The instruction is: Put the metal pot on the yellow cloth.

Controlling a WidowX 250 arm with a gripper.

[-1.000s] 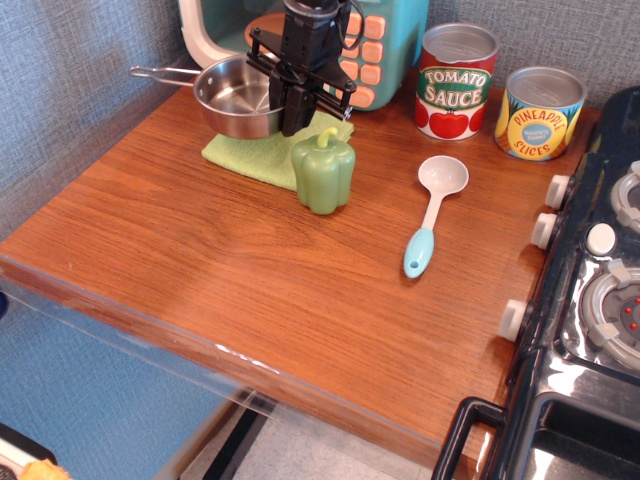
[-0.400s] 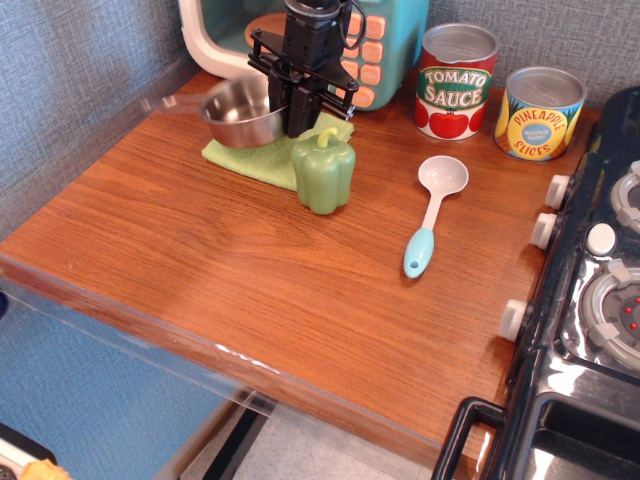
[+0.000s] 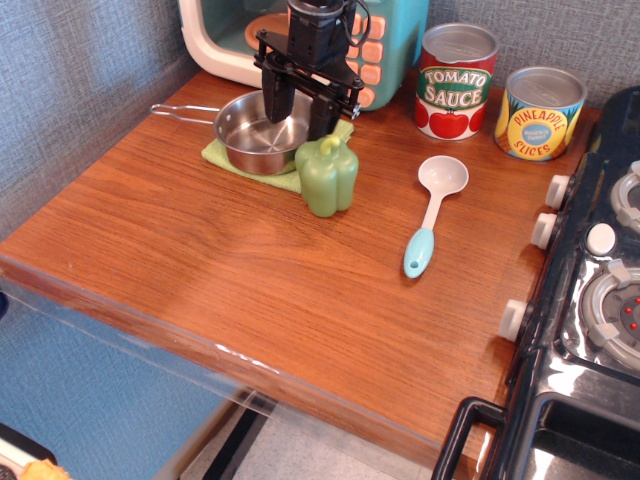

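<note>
So the gripper [image 3: 297, 108] is hanging right over the back rim of the metal pot [image 3: 262, 131], and its two black fingers are spread apart, one dipping toward the inside of the pot and the other sitting outside the rim on the right. Looks let go, nothing pinched between them as far as I can see.

The pot itself is sitting upright on the yellow cloth [image 3: 221, 155], which pokes out at the left and along the front under it. The thin wire handle sticks out to the left, past the cloth and over the bare wood of the counter [image 3: 250, 270].

Just beside the pot on the right front there's a green toy pepper [image 3: 327, 175], standing upright, touching or almost touching the pot, hard to say which. Behind the arm is a teal and white toy microwave [image 3: 380, 40] with orange buttons.

Further right, a white spoon with a light blue handle [image 3: 430, 213] lies flat on the wood, bowl pointing to the back. Behind that are two cans by the wall, a tomato sauce can [image 3: 455, 80] and a pineapple slices can [image 3: 539, 113], near each other but not touching. A black toy stove [image 3: 590, 300] with white knobs runs along the right edge.
</note>
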